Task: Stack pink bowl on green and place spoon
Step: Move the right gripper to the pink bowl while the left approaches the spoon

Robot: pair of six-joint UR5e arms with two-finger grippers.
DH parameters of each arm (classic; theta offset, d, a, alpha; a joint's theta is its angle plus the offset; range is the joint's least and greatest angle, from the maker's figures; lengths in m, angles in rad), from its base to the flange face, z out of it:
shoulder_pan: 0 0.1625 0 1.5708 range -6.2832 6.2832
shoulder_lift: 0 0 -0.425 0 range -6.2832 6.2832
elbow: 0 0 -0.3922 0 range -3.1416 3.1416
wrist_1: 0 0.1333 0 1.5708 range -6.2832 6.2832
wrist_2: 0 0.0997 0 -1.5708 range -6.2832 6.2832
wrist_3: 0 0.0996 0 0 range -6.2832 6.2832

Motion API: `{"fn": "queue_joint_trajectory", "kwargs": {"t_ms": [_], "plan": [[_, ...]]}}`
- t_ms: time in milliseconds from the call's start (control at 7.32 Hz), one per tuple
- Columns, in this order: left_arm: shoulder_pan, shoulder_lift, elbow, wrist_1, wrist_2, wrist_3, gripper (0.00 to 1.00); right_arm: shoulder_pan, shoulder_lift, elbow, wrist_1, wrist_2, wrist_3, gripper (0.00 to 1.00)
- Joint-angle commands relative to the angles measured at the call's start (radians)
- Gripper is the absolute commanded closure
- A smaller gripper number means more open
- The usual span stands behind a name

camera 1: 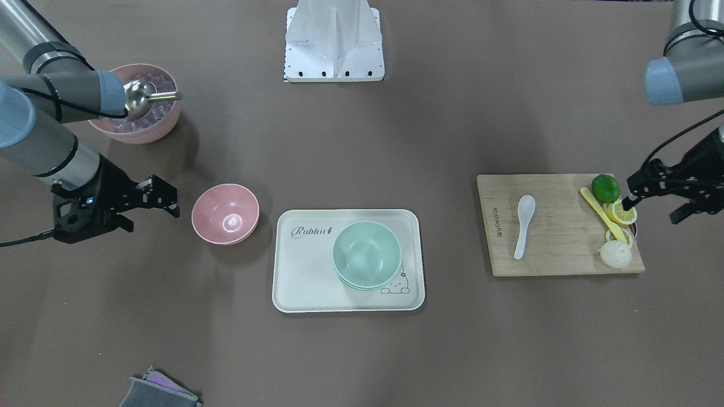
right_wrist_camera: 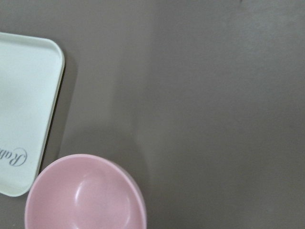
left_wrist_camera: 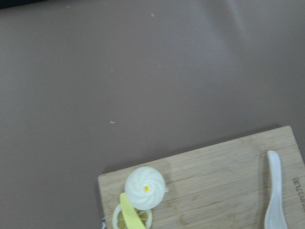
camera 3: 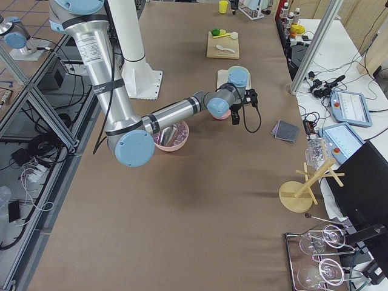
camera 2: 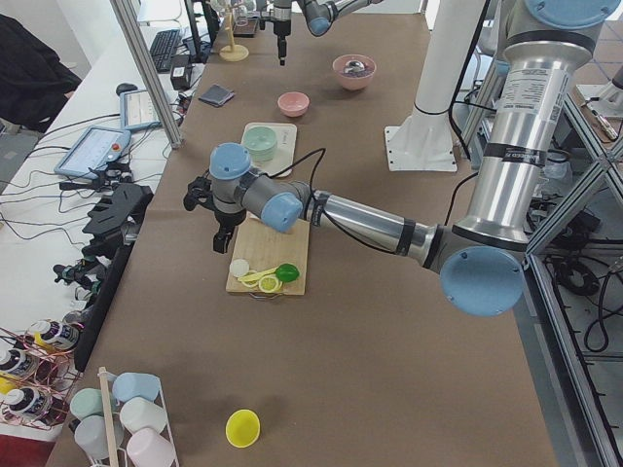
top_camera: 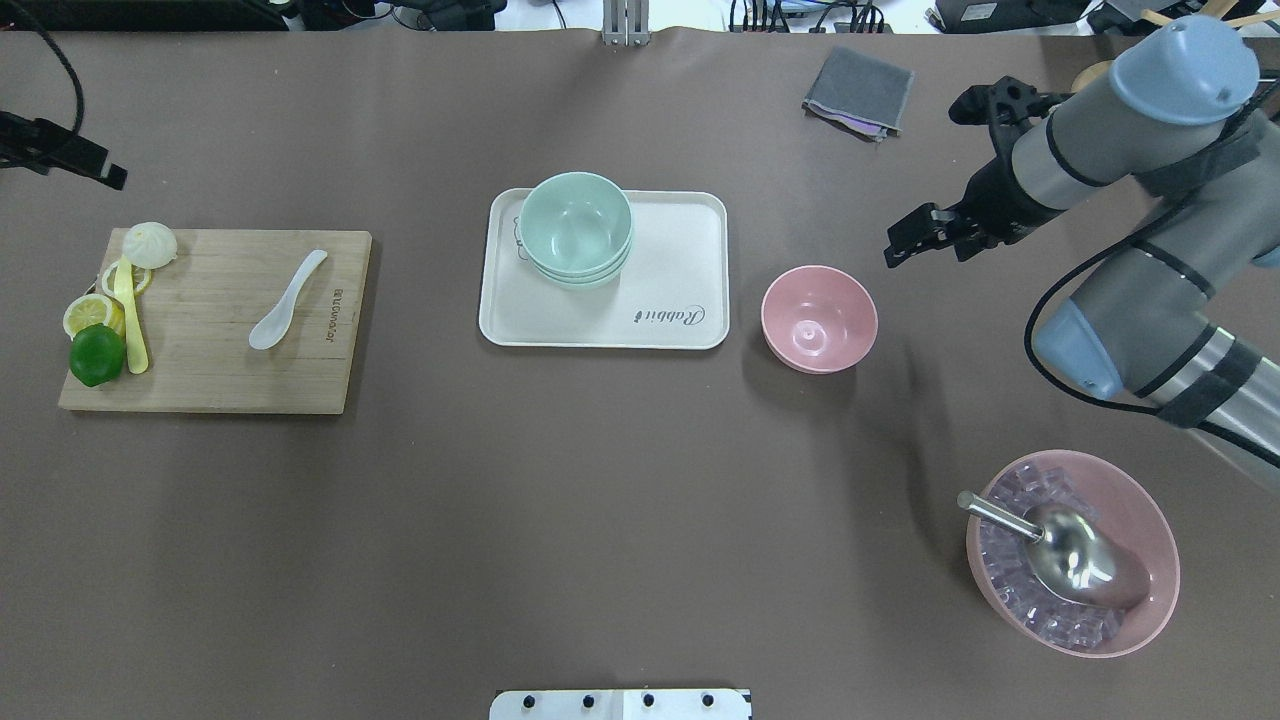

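Note:
The small pink bowl [camera 1: 225, 213] [top_camera: 819, 318] stands upright on the table beside the white tray [camera 1: 305, 271] [top_camera: 670, 230]. It also shows at the bottom of the right wrist view [right_wrist_camera: 86, 195]. Stacked green bowls [camera 1: 367, 254] [top_camera: 577, 228] sit on the tray. A white spoon [camera 1: 524, 225] [top_camera: 288, 300] [left_wrist_camera: 274, 191] lies on the wooden cutting board [camera 1: 560, 249] [top_camera: 220, 370]. My right gripper [camera 1: 153, 219] [top_camera: 928, 252] is open and empty, above the table just beside the pink bowl. My left gripper [camera 1: 653, 208] is open and empty, off the board's end by the lime.
A lime [camera 1: 605, 187], lemon slices [camera 1: 623, 213], a yellow knife [camera 1: 602, 213] and a white bun [camera 1: 615, 254] lie at the board's end. A large pink bowl [top_camera: 1140, 620] holds ice and a metal scoop [top_camera: 1070, 560]. A grey cloth [top_camera: 858, 90] lies at the table's edge.

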Motion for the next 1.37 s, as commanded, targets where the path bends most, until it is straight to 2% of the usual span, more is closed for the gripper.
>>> {"fn": "queue_joint_trajectory", "kwargs": {"t_ms": [0, 273, 410, 547, 683, 957, 1093, 1230], "plan": [[0.075, -0.058, 0.012, -0.010, 0.002, -0.095, 0.03, -0.090, 0.001, -0.010, 0.001, -0.012, 0.007, 0.00], [0.092, -0.096, 0.042, -0.010, 0.000, -0.097, 0.03, -0.141, 0.012, -0.056, 0.007, -0.036, 0.005, 0.04], [0.111, -0.110, 0.049, -0.010, 0.002, -0.095, 0.03, -0.147, 0.001, -0.116, 0.105, -0.044, 0.005, 0.20], [0.113, -0.116, 0.050, -0.012, 0.000, -0.095, 0.03, -0.146, 0.001, -0.189, 0.220, -0.038, 0.003, 0.53], [0.116, -0.119, 0.058, -0.013, 0.000, -0.094, 0.03, -0.123, -0.001, -0.194, 0.234, -0.024, 0.003, 0.85], [0.116, -0.118, 0.061, -0.013, 0.000, -0.094, 0.03, -0.056, 0.004, -0.188, 0.228, 0.081, 0.008, 0.88], [0.116, -0.119, 0.064, -0.015, 0.000, -0.094, 0.03, -0.051, 0.006, -0.187, 0.230, 0.083, 0.014, 1.00], [0.118, -0.119, 0.070, -0.015, 0.000, -0.092, 0.03, -0.051, 0.010, -0.182, 0.228, 0.082, 0.022, 1.00]]}}
